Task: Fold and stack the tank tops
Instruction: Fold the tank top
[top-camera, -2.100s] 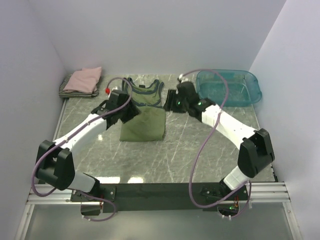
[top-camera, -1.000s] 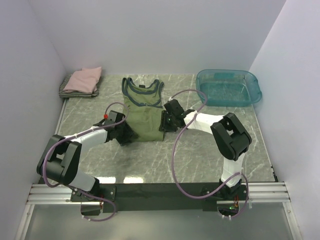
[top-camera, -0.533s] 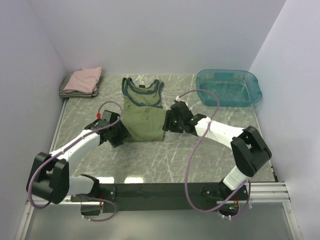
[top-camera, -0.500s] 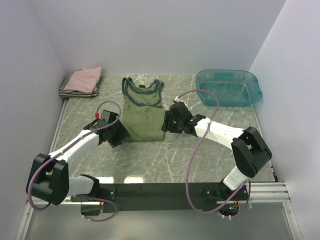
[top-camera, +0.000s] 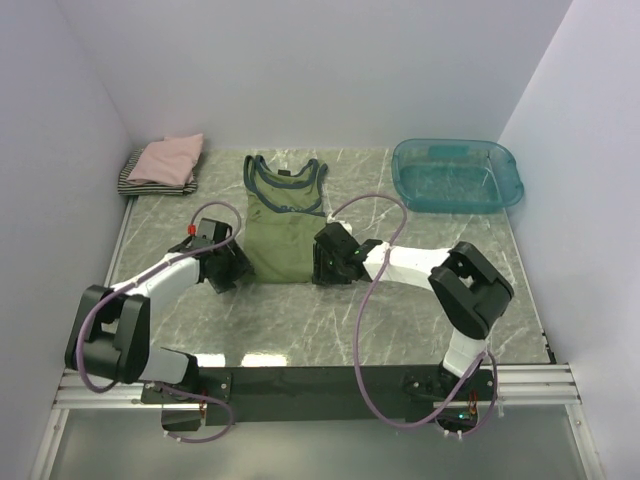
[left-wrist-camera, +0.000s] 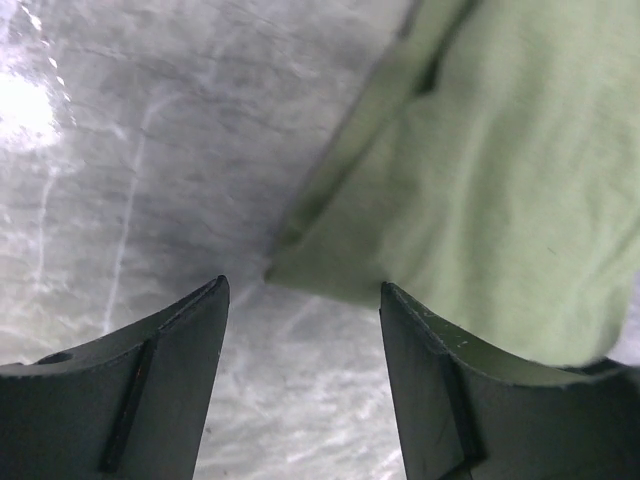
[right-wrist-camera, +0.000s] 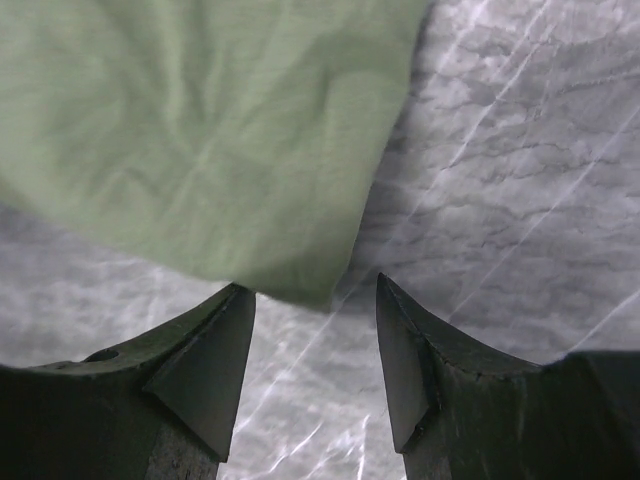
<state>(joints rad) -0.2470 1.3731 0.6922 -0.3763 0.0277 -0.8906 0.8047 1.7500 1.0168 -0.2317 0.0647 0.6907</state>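
Olive-green tank top lies on the table, long axis 12-to-6, hem at 6; left end effector at its 7 o'clock corner, right end effector at 5, both partly open and empty, probably not touching cloth.

matt cloth tank top (softly creased), glossy marbled table, translucent plastic tub
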